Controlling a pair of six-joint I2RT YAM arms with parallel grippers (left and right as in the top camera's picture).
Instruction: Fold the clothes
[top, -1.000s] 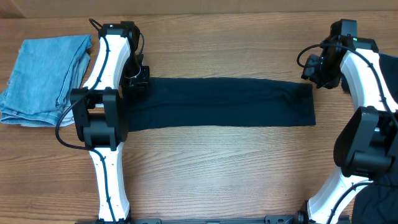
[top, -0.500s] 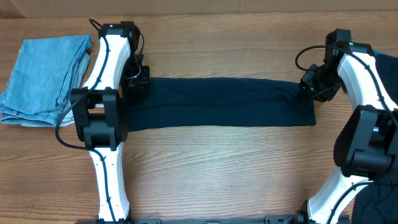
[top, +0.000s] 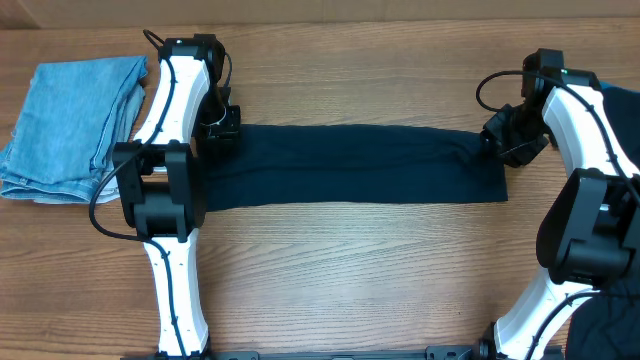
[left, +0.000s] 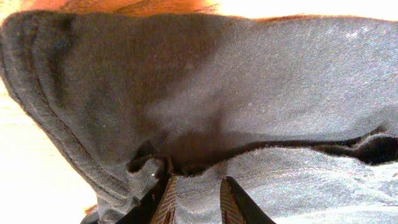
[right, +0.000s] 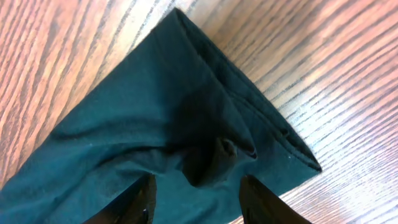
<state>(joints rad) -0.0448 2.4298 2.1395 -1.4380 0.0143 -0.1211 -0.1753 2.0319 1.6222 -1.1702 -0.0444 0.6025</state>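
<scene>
Clothes (top: 350, 165) lay folded into one long band; crosswise folds looked left to do. Left gripper (left: 198, 186) hovered part open over one end. Right gripper (right: 198, 183) straddled the other half-open, gripping nothing.

left gripper (left: 198, 186) — jaws part open | right gripper (right: 198, 183) — jaws apart, pointing down

Under my left fingers (left: 166, 202): clothes (left: 249, 81), soft matt knit cloth, stitched hem. Under my right fingers (right: 140, 202) same cloth, smooth; beyond them table (right: 62, 37), grained wood, slight sheen.
</scene>
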